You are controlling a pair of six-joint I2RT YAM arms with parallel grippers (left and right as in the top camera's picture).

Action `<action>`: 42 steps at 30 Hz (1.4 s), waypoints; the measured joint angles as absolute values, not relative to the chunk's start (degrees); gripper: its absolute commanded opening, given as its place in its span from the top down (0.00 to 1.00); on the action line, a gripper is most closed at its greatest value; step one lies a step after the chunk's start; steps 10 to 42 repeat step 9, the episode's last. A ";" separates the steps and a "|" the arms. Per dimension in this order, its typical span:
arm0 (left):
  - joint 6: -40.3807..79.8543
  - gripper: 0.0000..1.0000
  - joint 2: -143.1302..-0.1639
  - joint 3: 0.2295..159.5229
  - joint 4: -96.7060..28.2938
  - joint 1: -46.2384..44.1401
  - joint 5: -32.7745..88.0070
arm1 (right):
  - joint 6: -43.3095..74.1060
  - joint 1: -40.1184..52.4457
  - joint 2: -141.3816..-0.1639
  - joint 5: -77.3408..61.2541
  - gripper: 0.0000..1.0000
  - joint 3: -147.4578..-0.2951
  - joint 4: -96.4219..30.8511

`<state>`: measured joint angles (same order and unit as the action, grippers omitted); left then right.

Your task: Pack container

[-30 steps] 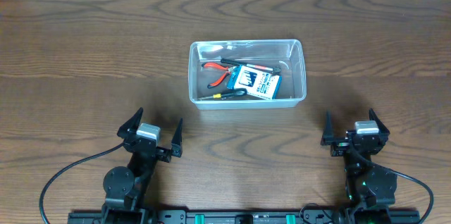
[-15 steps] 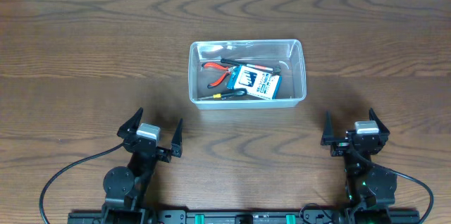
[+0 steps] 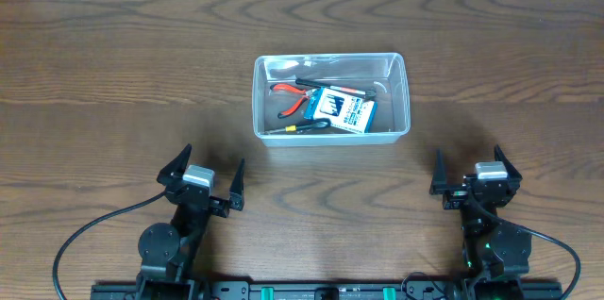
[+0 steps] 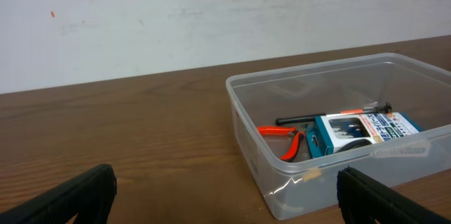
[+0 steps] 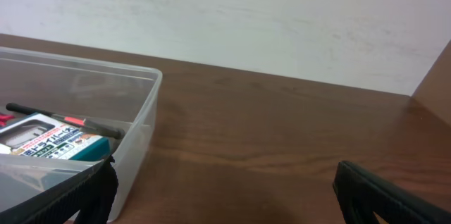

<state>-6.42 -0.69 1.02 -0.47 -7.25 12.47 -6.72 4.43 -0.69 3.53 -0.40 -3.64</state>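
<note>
The clear plastic container [image 3: 401,102] stands in the middle of the wooden table. Inside lie red-handled pliers [image 3: 291,95], a blue-and-white box [image 3: 342,109], a thin black tool [image 3: 321,83] and a yellow-tipped tool [image 3: 300,126]. The container also shows in the left wrist view [image 4: 261,139] and the right wrist view [image 5: 137,122]. My left gripper [image 3: 201,178] is open and empty near the front edge, left of the container. My right gripper [image 3: 467,173] is open and empty at the front right.
A white wall [image 4: 211,13] rises behind the table's far edge. Bare wood [image 3: 113,74] surrounds the container on all sides. Black cables [image 3: 85,234] run from the arm bases at the front edge.
</note>
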 measured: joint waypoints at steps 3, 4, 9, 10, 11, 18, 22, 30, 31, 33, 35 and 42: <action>-6.42 0.02 -0.69 1.02 -0.47 -7.25 12.47 | -6.72 4.43 -0.69 3.53 0.01 -0.40 -3.64; -6.42 0.02 -0.69 1.02 -0.47 -7.25 12.47 | -6.72 4.43 -0.69 3.53 0.01 -0.40 -3.64; -6.42 0.02 -0.67 1.02 -0.47 -7.25 12.47 | -6.72 4.43 -0.69 3.53 0.01 -0.40 -3.64; -6.42 0.02 -0.67 1.02 -0.47 -7.25 12.47 | -6.72 4.43 -0.69 3.53 0.01 -0.40 -3.64; -6.42 0.02 -0.67 1.02 -0.47 -7.25 12.47 | -6.72 4.43 -0.69 3.53 0.01 -0.40 -3.64; -6.42 0.02 -0.67 1.02 -0.47 -7.25 12.47 | -6.72 4.43 -0.69 3.53 0.01 -0.40 -3.64; -6.42 0.02 -0.67 1.02 -0.47 -7.25 12.47 | -6.72 4.43 -0.69 3.53 0.01 -0.40 -3.64; -6.42 0.02 -0.67 1.02 -0.47 -7.25 12.47 | -6.72 4.43 -0.69 3.53 0.01 -0.40 -3.64; -6.42 0.02 -0.67 1.02 -0.47 -7.25 12.47 | -6.72 4.43 -0.69 3.53 0.01 -0.40 -3.64; -6.42 0.02 -0.67 1.02 -0.47 -7.25 12.47 | -6.72 4.43 -0.69 3.53 0.01 -0.40 -3.64; -6.42 0.02 -0.67 1.02 -0.47 -7.25 12.47 | -6.72 4.43 -0.69 3.53 0.01 -0.40 -3.64; -6.42 0.02 -0.67 1.02 -0.47 -7.25 12.47 | -6.72 4.43 -0.69 3.53 0.01 -0.40 -3.64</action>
